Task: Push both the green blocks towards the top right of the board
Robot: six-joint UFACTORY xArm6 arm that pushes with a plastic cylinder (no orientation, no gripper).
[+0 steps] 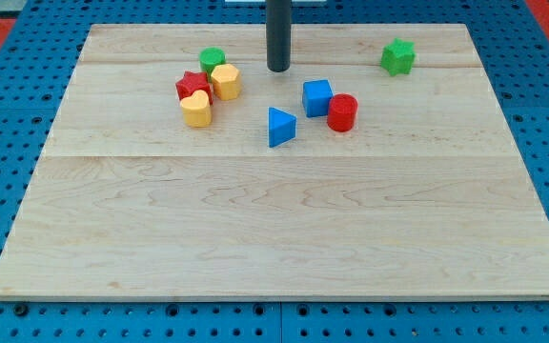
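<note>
**Clerk:** Green items, two entered. Green star block point(398, 56) stood near the view's top right corner of the table point(284, 248), judged already about where it belonged. Green round block point(212, 59) sat at the view's upper left, touching the yellow hexagonal block point(225, 82) and just behind the red star block point(193, 86).

**Auditor:** And the end effector?

**Clerk:** A bare rod, no jaws to spread or press together, holding nothing. My tip point(277, 70) rested on the table between the two green items, right of the round one and apart from it, touching no block.

**Auditor:** Step in hand?

**Clerk:** Judged the second green block, not yet begun. The next move called for bringing my tip round to that block's left side (skirting the yellow and red neighbours), then pushing rightward along the top edge.

**Auditor:** Remaining stock?

**Clerk:** Yellow, two: the hexagonal one and a yellow heart block point(196, 110). Red, two: the star and a red cylinder block point(342, 112). Blue, two: a blue cube block point(317, 97) and a blue triangular block point(280, 127). Eight blocks in all.
</note>
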